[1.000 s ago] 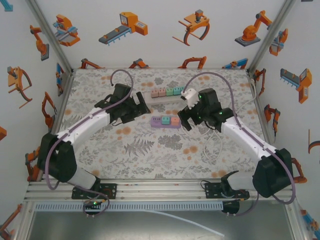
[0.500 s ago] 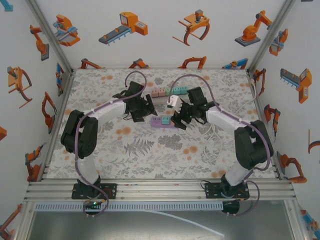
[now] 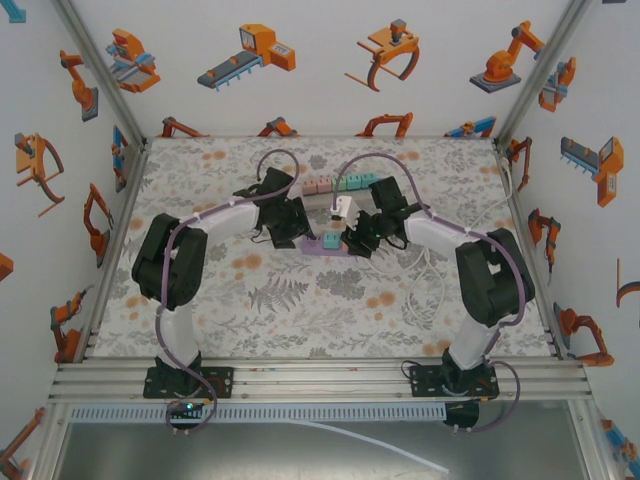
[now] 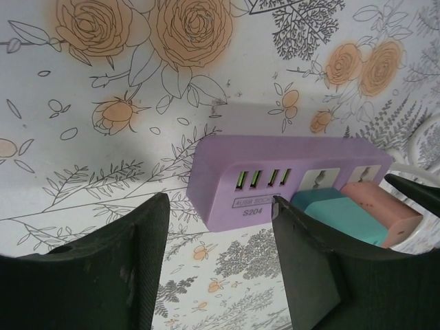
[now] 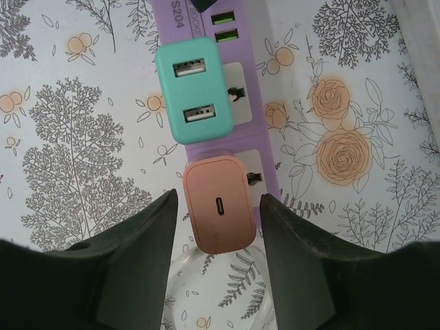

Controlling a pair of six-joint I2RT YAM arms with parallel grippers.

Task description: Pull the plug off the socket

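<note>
A purple socket strip (image 3: pixel 322 247) lies mid-table, carrying a teal plug (image 5: pixel 196 89) and a salmon-pink plug (image 5: pixel 218 206) side by side. My right gripper (image 5: pixel 220 203) is open and straddles the pink plug, with a narrow gap on each side. In the left wrist view the strip's (image 4: pixel 275 172) USB end sits just past my left gripper (image 4: pixel 220 206), whose jaws are open; the right finger (image 4: pixel 316 261) is close to the strip's side and the left finger (image 4: pixel 110 268) stands well apart. From above, the left gripper (image 3: pixel 303 236) and right gripper (image 3: pixel 352 240) flank the strip.
A second strip (image 3: pixel 340 184) with several coloured plugs lies at the back. A white cable (image 3: pixel 432 272) loops to the right of the purple strip, and a clear loop (image 5: pixel 180 265) runs under the pink plug. Walls close the table on three sides.
Both arms have swung inward onto the purple strip. Both grippers have narrowed a good deal; the right now brackets the pink plug and the left is at the strip's left end.
</note>
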